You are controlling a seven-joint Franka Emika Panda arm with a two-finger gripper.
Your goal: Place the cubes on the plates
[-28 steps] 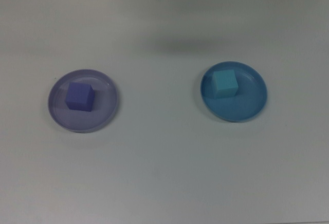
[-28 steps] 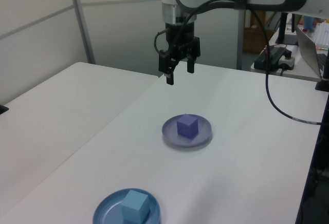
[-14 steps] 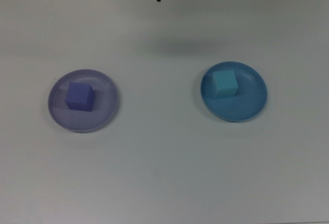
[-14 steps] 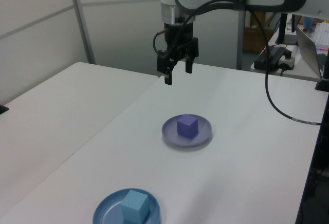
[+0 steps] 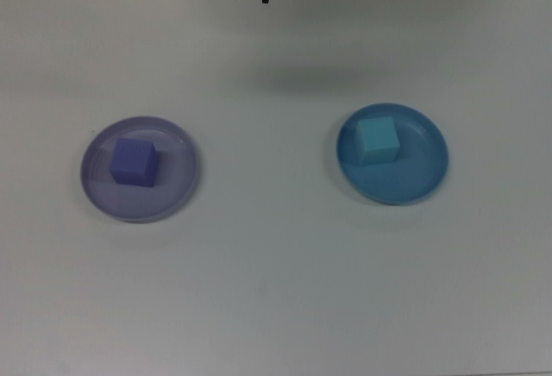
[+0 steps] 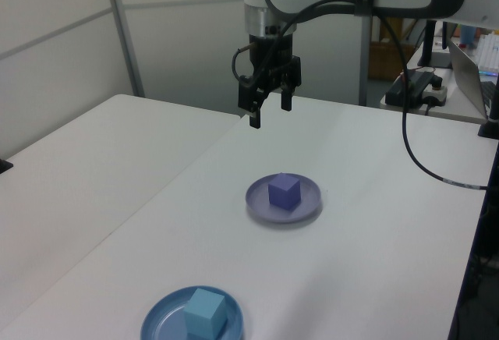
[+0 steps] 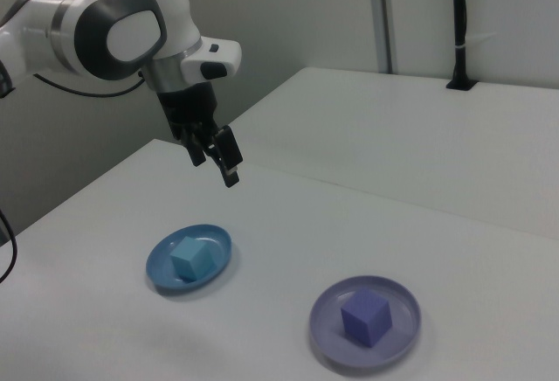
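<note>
Overhead, hand (image 6: 267,112) spread wide and empty, touching nothing, high above the cubes (image 6: 284,192) on plates (image 6: 260,204).

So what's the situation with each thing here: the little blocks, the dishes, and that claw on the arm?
Small purple-indigo cube: resting on the lavender plate, untouched.
Small light turquoise cube: resting on the blue plate, untouched.
Round pale lavender plate: flat on the table, holding one cube.
Round medium blue plate: flat on the table, holding one cube.
Black two-finger gripper: raised above the table, open, holding nothing.
</note>
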